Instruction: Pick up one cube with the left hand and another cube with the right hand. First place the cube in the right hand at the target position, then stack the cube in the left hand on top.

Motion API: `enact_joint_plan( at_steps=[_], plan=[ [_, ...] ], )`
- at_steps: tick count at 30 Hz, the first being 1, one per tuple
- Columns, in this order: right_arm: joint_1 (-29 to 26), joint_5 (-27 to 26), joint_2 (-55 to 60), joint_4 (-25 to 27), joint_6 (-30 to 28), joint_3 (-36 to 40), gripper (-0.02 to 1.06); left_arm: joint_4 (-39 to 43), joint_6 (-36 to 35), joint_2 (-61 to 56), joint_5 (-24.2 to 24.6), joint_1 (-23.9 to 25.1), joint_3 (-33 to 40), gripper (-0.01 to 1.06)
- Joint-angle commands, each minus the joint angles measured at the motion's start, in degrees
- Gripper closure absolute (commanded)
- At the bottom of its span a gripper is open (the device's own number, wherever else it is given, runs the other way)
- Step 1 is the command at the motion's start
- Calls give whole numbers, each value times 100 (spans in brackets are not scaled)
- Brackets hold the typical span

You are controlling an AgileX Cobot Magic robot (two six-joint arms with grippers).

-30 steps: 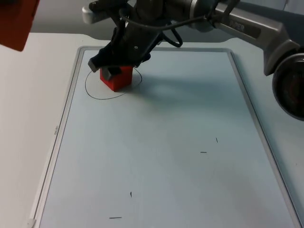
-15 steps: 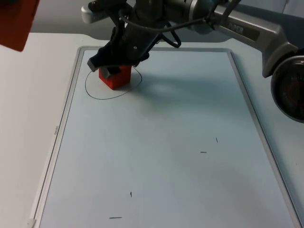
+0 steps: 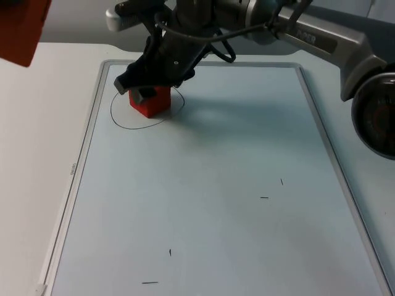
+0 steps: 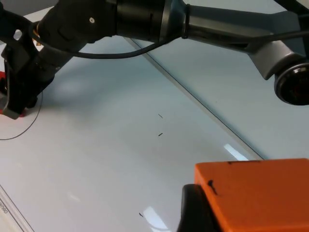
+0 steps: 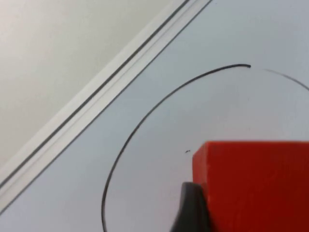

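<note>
A red cube [image 3: 150,103] rests inside a hand-drawn black circle [image 3: 117,117] at the far left of the whiteboard [image 3: 234,160]. My right gripper [image 3: 143,92] reaches across from the right and is shut on it. In the right wrist view the red cube [image 5: 251,183] sits just inside the circle line [image 5: 140,125], with a black fingertip [image 5: 193,208] against its side. An orange cube [image 4: 260,188] is held up off the table in my left gripper [image 4: 251,212], which is shut on it. The orange cube [image 3: 18,31] hangs over the far left corner, beyond the board.
The whiteboard has a pale metal frame [image 3: 83,154] and a few small pen marks [image 3: 264,197]. The right arm [image 3: 321,37] spans the board's far edge. White table lies to the left of the frame.
My right gripper and the red cube have stayed in the same place within the circle. The left arm with the orange cube has stayed still.
</note>
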Motion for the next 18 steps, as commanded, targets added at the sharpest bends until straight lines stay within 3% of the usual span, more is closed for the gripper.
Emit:
enact_joint_plan(
  at_steps=[1,5,11,14,18],
  plan=[
    [21,-24,81,10,-3,12,38,-43,-25,-16,-47,-41,0,105],
    [21,-159,44,34,-3,12,21,-43,-25,-16,-47,-41,0,105],
    [21,-242,-277,34,-3,-14,18,-43,-25,-16,-47,-41,0,105],
    [21,-45,-531,34,-3,-130,18,-19,-25,-16,-49,-41,0,105],
    [21,670,-1333,250,-56,-479,19,166,-15,-16,-63,-41,0,105]
  ],
)
